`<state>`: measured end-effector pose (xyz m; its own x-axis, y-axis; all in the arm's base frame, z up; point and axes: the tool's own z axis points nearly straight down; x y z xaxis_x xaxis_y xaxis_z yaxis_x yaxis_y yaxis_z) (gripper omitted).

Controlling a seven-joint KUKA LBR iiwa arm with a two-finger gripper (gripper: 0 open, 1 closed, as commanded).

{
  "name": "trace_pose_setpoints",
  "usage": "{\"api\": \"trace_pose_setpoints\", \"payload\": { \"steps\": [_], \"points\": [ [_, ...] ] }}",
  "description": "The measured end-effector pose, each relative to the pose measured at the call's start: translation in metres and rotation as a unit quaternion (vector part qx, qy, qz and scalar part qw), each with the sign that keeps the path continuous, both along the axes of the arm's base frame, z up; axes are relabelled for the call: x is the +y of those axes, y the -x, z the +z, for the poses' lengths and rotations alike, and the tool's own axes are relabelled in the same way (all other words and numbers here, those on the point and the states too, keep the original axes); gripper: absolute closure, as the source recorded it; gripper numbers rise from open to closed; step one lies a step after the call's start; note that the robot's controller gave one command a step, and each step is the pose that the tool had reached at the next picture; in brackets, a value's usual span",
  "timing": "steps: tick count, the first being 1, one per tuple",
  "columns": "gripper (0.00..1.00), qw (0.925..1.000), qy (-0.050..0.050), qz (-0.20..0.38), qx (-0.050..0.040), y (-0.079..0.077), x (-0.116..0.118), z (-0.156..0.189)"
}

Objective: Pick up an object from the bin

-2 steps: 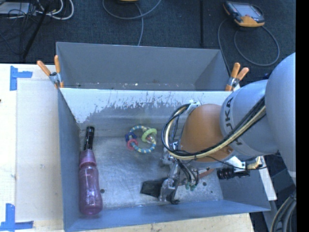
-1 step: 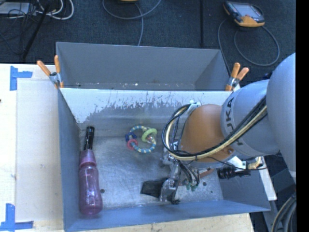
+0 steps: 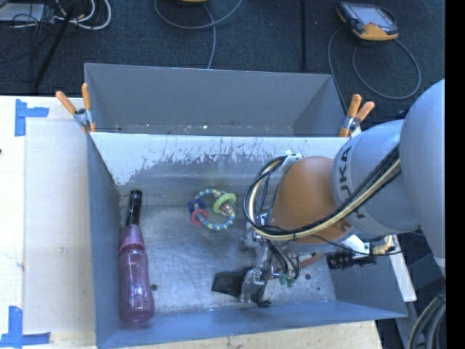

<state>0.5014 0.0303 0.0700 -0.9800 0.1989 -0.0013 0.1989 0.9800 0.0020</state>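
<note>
My gripper (image 3: 256, 291) is low in the bin near its front wall, right of the middle. Its fingers touch the right end of a flat black piece (image 3: 229, 283) lying on the bin floor; whether the piece sits between them I cannot make out. A ring toy of coloured beads and loops (image 3: 213, 209) lies behind and to the left of the gripper, near the middle of the bin.
A pink bottle with a black brush-like top (image 3: 134, 267) lies along the left wall, pointing towards the back. The arm with its orange cover and cables takes up the bin's right side.
</note>
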Motion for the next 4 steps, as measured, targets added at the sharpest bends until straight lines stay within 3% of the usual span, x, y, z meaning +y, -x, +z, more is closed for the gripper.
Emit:
{"api": "trace_pose_setpoints", "payload": {
  "steps": [1,3,4],
  "points": [
    [1.0,1.0,0.0,0.003,-0.0005,0.0,0.0,0.002],
    [1.0,1.0,0.0,0.003,0.0031,0.002,0.0,0.007],
    [1.0,1.0,0.001,0.003,0.0059,0.003,0.0,0.027]
  ]
}}
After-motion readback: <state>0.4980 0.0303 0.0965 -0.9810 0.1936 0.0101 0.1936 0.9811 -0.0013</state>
